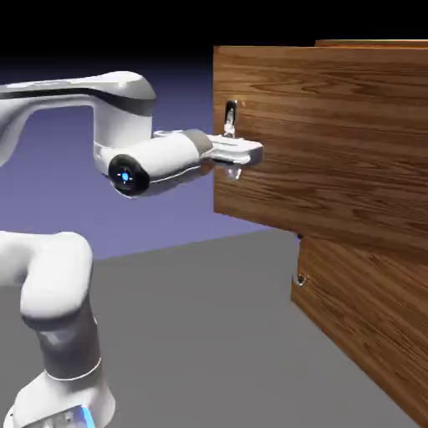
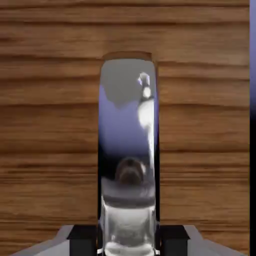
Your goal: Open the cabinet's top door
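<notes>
The cabinet (image 1: 368, 276) of brown wood fills the exterior view's right. Its top door (image 1: 334, 134) stands swung out toward the arm, its near edge well forward of the lower panel. A silver loop handle (image 1: 230, 117) sits near that edge. My gripper (image 1: 234, 155) is shut on the handle's lower part. In the hand view the shiny handle (image 2: 129, 140) runs upright between my two fingers (image 2: 80, 235), with the door's wood grain (image 2: 50, 125) behind it.
The lower door (image 1: 359, 318) is flush with the cabinet and carries its own small handle (image 1: 299, 280). The grey floor (image 1: 209, 334) stretches below the arm. A strip of blue backdrop (image 2: 253, 60) shows past the door's edge in the hand view.
</notes>
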Controlling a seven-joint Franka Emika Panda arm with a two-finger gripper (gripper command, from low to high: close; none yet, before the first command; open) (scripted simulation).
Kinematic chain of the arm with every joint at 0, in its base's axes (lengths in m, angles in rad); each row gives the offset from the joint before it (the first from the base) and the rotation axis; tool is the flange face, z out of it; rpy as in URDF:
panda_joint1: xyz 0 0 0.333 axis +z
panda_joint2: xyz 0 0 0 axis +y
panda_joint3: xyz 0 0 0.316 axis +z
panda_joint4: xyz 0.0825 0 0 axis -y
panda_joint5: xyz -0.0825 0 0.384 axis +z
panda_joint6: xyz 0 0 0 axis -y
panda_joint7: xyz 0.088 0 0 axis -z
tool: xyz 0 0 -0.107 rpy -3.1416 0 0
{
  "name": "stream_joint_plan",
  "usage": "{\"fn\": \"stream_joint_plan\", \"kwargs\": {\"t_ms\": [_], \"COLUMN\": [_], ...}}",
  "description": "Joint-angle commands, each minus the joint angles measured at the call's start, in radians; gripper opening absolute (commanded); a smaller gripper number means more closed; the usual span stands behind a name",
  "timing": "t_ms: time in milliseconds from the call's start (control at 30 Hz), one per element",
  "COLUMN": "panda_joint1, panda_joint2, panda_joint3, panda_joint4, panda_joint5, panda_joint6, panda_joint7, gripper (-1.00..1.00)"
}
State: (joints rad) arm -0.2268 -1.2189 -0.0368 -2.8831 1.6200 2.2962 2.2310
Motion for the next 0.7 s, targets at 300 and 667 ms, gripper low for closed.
{"fn": "stream_joint_plan", "kwargs": {"t_ms": [300, 667], "panda_joint1": [-0.061, 0.039], "panda_joint2": [-0.035, 0.116], "panda_joint3": [-0.360, -0.758], "panda_joint4": [0.025, 0.268], "panda_joint5": [-0.403, -0.741], "panda_joint6": [-0.330, -0.712], "panda_joint7": [0.067, 0.049], "gripper": [-1.00, -1.00]}}
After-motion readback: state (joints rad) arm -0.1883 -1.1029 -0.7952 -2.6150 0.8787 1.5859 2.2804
